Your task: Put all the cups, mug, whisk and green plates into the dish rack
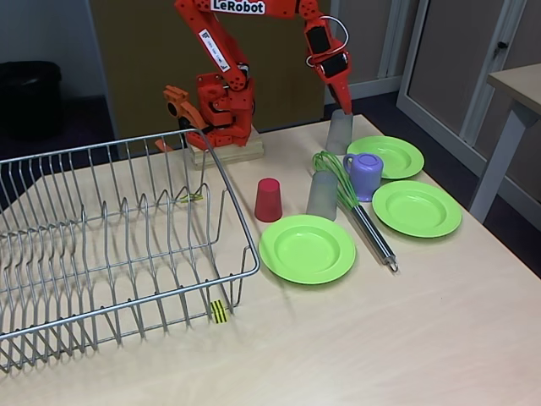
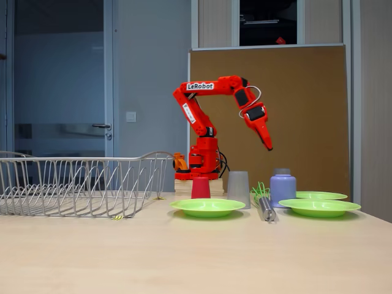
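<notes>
The silver wire dish rack [image 1: 110, 245] [image 2: 79, 184] stands at the left with nothing in it. To its right on the table are a red cup [image 1: 268, 200] [image 2: 201, 187], a grey cup [image 1: 322, 194] [image 2: 238, 188] and a second grey cup [image 1: 340, 132] farther back. The lilac mug [image 1: 364, 175] [image 2: 283, 187] stands by the green-wired whisk [image 1: 355, 203] [image 2: 264, 205]. Three green plates [image 1: 308, 248] [image 1: 417, 208] [image 1: 385, 156] lie flat. My gripper [image 1: 346, 103] [image 2: 268, 143] hangs shut and holds nothing, pointing down just above the far grey cup.
The arm's orange base [image 1: 221, 106] sits on a wooden block behind the rack's far right corner. A yellow-and-black tag [image 1: 219, 311] marks the rack's near rim. Bare tabletop [image 1: 380, 338] lies in front of the plates. Another table's edge [image 1: 516, 85] is at the right.
</notes>
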